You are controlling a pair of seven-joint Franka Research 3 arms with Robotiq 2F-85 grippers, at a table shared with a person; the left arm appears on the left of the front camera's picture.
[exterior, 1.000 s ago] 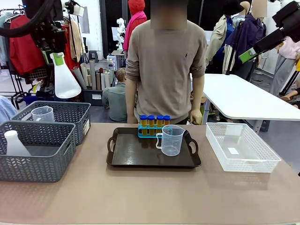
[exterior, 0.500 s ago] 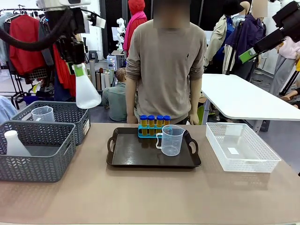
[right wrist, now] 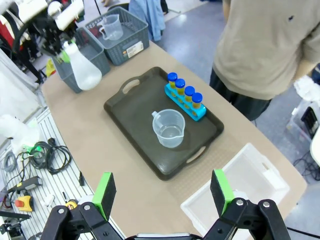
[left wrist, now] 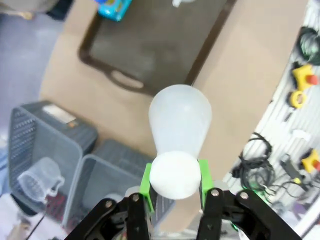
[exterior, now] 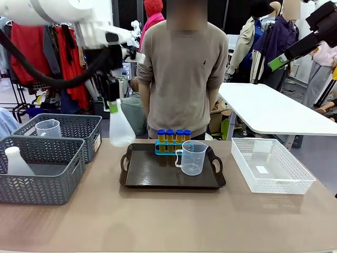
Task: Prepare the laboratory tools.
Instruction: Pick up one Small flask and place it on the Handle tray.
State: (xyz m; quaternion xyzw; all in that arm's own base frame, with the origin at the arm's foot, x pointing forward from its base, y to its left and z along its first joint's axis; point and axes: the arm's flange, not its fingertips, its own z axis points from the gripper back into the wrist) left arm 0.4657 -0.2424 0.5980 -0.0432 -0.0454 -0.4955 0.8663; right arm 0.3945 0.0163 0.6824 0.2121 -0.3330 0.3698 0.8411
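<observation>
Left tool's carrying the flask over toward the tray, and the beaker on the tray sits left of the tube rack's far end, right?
Not quite: in the front view the beaker stands in front of the rack's right end. The left tool does hold the flask near the tray.

In the front view the left tool [exterior: 112,103] hides the neck of the conical flask [exterior: 121,130] it clasps, and the flask's lower body covers part of the tabletop's [exterior: 168,216] far edge. The front basket [exterior: 39,171] hides the lower half of a second flask [exterior: 16,162], and the rear basket [exterior: 63,132] hides the base of a beaker [exterior: 48,127]. The beaker on the tray [exterior: 191,157] covers part of the blue rack [exterior: 169,149]. Its printed scale is too small to read. In the left wrist view the picture's top edge cuts the rack [left wrist: 114,8] and the tray [left wrist: 155,47], and the flask [left wrist: 180,131] covers the tray's near corner.
</observation>
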